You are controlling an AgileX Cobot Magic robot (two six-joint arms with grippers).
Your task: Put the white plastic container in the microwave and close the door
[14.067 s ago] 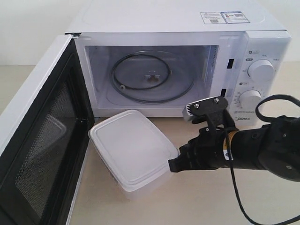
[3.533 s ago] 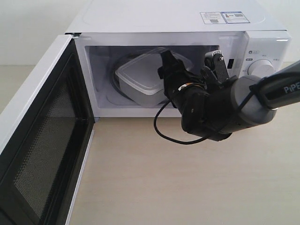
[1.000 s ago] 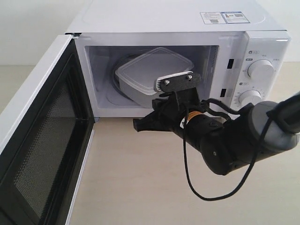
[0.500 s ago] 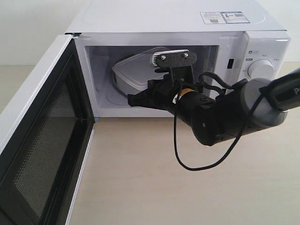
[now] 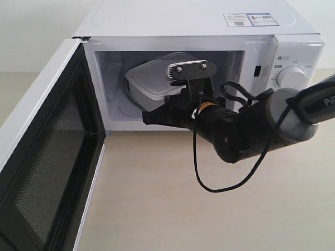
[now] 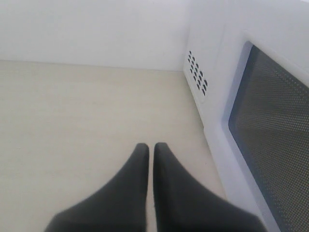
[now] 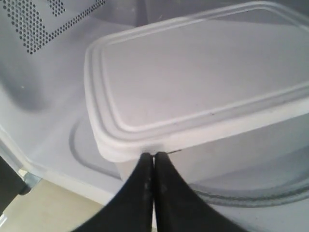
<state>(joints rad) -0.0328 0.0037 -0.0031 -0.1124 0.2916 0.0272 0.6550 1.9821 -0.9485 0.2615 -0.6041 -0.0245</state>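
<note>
Your white plastic container (image 5: 147, 76) sits inside the microwave (image 5: 183, 23) by the far edge of the table (image 5: 157, 209) — right gripper (image 7: 153, 156) jaws together at its rim, left gripper (image 6: 150, 148) likewise together — so only the door (image 5: 47, 157), wide open toward the near-left corner, remains.

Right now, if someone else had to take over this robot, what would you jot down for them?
Right gripper: shut, holding nothing, tips at the front rim of the white plastic container.
Left gripper: shut, holding nothing, over the table on the outer side of the door.
Done: the container sits inside the microwave.
Left: draw the right arm out of the opening, then swing the wide-open door shut.
</note>
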